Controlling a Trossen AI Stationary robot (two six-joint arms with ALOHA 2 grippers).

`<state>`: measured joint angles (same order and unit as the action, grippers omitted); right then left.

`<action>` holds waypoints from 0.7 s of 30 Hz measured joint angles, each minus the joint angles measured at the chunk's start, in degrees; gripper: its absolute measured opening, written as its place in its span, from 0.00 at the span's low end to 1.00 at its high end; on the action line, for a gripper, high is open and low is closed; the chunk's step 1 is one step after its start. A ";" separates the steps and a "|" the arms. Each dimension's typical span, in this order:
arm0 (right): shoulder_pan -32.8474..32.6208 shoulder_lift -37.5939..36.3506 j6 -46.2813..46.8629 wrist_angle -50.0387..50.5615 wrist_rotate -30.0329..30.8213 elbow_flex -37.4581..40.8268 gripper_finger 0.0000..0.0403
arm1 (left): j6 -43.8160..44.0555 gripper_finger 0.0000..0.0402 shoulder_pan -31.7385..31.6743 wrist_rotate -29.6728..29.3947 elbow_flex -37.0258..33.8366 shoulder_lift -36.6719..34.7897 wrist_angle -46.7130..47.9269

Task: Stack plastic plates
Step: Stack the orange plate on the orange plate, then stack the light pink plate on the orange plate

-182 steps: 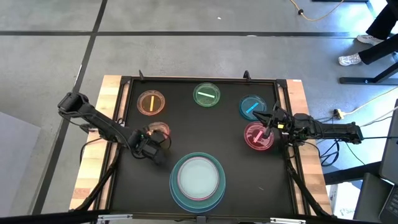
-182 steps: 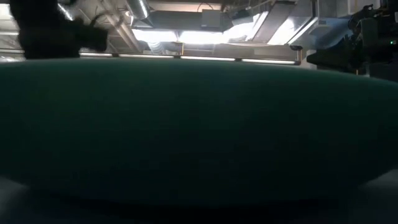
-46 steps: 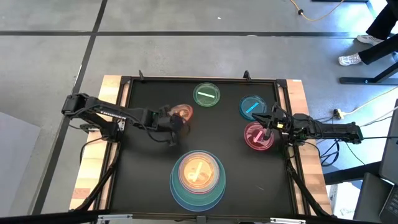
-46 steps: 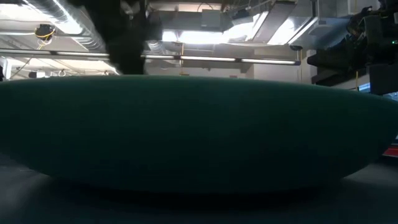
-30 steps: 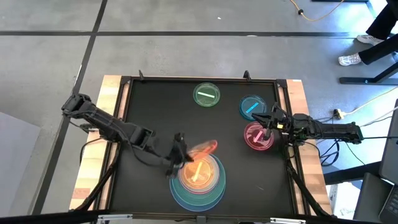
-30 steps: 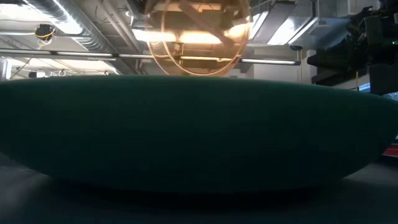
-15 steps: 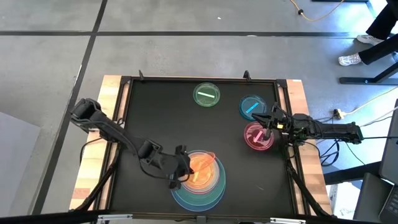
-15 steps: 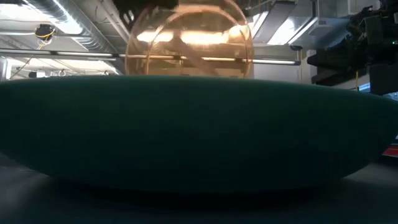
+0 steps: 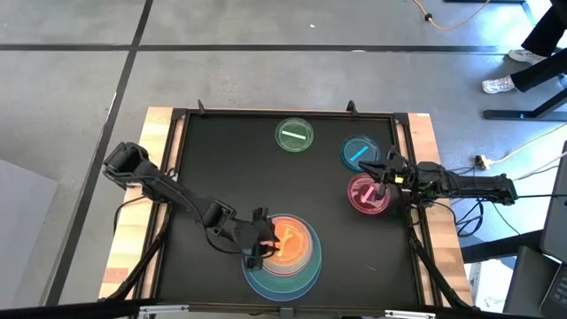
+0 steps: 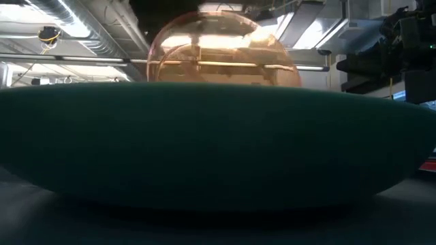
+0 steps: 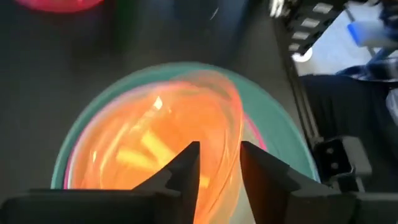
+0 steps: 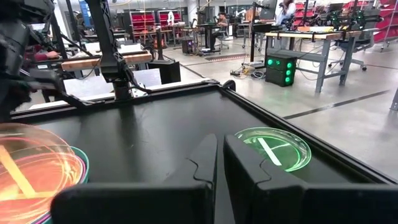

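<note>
A stack of plastic plates (image 9: 252, 275) stands at the table's near middle, its large green plate (image 10: 218, 143) filling the low view. A small orange plate (image 9: 285, 239) stands tilted on top of the stack, over another orange one (image 11: 124, 155). My left gripper (image 9: 260, 241) is at the stack's left side, open, with the tilted plate's rim between its fingers. Small green (image 9: 294, 136), blue (image 9: 358, 152) and pink (image 9: 363, 197) plates lie flat, the green one at the far middle, the others at the right. My right gripper (image 9: 383, 182) is shut above the pink plate's right edge. My left gripper (image 11: 219, 149) has one finger (image 11: 186, 168) inside the tilted orange plate and one (image 11: 261, 171) outside, astride its raised rim (image 11: 235, 134). It comes slanting from the table's left. A gap shows beside the rim; whether a finger touches it I cannot tell.
The black mat has a raised frame (image 9: 403, 159) with wooden boards beyond. In the right wrist view the green plate (image 12: 272, 148) lies ahead and my left arm (image 12: 18, 37) stands past the stack. There is free mat at the far left (image 9: 213, 151).
My left gripper has gone toward the table's near edge and down, carrying the orange plate from above the stack's far edge onto the stack. The plate stays tilted on edge and now sits lower, over the other orange plate.
</note>
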<state>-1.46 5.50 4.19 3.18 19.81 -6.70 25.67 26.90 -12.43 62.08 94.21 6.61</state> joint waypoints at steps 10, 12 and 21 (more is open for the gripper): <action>-0.01 0.27 -0.09 -0.05 -5.65 0.00 0.06 | -11.74 0.29 5.48 -1.59 -0.02 0.00 -10.77; -0.02 1.66 -0.18 -0.23 -7.82 -0.04 0.06 | -13.15 0.29 6.29 -4.78 -1.53 -0.02 -13.33; -0.06 14.72 -1.27 -10.18 -14.67 -0.04 0.06 | -15.99 0.29 6.15 -6.90 -20.80 -0.02 -47.72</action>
<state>-1.52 20.22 2.91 -7.00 5.15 -6.74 9.68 33.05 -19.32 41.28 94.19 -41.11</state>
